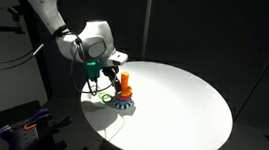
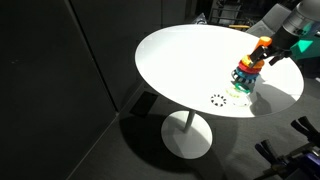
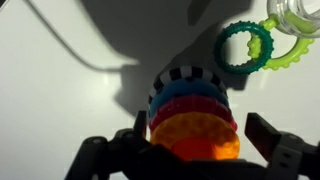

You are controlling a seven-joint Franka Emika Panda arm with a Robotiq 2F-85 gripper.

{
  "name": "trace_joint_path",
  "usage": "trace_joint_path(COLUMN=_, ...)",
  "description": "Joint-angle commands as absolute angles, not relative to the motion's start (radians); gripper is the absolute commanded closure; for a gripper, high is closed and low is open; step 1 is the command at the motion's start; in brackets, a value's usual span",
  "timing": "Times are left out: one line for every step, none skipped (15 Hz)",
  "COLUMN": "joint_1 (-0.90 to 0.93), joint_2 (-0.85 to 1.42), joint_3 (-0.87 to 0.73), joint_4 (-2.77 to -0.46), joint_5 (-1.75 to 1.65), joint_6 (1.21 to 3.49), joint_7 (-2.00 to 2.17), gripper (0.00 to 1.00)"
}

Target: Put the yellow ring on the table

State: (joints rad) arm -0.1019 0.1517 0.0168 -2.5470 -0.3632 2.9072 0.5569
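The yellow ring point(image 3: 196, 134) is yellow-orange and sits on top of the stacking toy, above a red ring point(image 3: 190, 108) and a blue ring point(image 3: 185, 92). The toy stands on the white round table point(image 1: 187, 106), near its edge in both exterior views point(image 1: 124, 91) point(image 2: 249, 74). My gripper point(image 3: 200, 142) hangs right over the toy, open, with one dark finger on each side of the yellow ring. I cannot tell if the fingers touch it. The gripper also shows in both exterior views point(image 1: 116, 71) point(image 2: 272, 50).
A teal-green ring point(image 3: 245, 45), a lime-green ring point(image 3: 292, 56) and a clear piece point(image 3: 296, 12) lie on the table beside the toy. A black-and-white ring point(image 2: 218, 99) lies near the table edge. Dark floor and gear surround the table.
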Motion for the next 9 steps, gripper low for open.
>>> trace_joint_path(joint_1=-0.104, joint_2=0.177, joint_3=0.027, joint_4=-2.505, joint_5=-0.346, joint_6=2.902, joint_7=0.548, gripper=0.00)
trace_joint_path(joint_1=-0.104, joint_2=0.181, joint_3=0.028, joint_4=-2.500, joint_5=-0.347, joint_6=2.904, joint_7=0.548, gripper=0.00)
trace_joint_path(joint_1=-0.104, joint_2=0.184, joint_3=0.027, joint_4=-2.495, joint_5=-0.351, joint_6=2.907, joint_7=0.549, gripper=0.00)
trace_joint_path(joint_1=-0.105, joint_2=0.187, joint_3=0.026, joint_4=-2.491, joint_5=-0.353, joint_6=2.908, joint_7=0.550, gripper=0.00)
trace_joint_path(joint_1=-0.105, joint_2=0.190, joint_3=0.025, joint_4=-2.486, joint_5=-0.355, joint_6=2.910, joint_7=0.551, gripper=0.00)
trace_joint_path(joint_1=-0.105, joint_2=0.193, joint_3=0.025, joint_4=-2.482, joint_5=-0.354, joint_6=2.910, joint_7=0.551, gripper=0.00)
trace_joint_path(joint_1=-0.106, joint_2=0.196, joint_3=0.025, joint_4=-2.479, joint_5=-0.354, joint_6=2.911, joint_7=0.550, gripper=0.00)
trace_joint_path(joint_1=-0.107, joint_2=0.198, joint_3=0.025, joint_4=-2.476, joint_5=-0.354, joint_6=2.910, joint_7=0.549, gripper=0.00)
trace_joint_path(joint_1=-0.108, joint_2=0.200, joint_3=0.025, joint_4=-2.475, joint_5=-0.353, joint_6=2.910, joint_7=0.548, gripper=0.00)
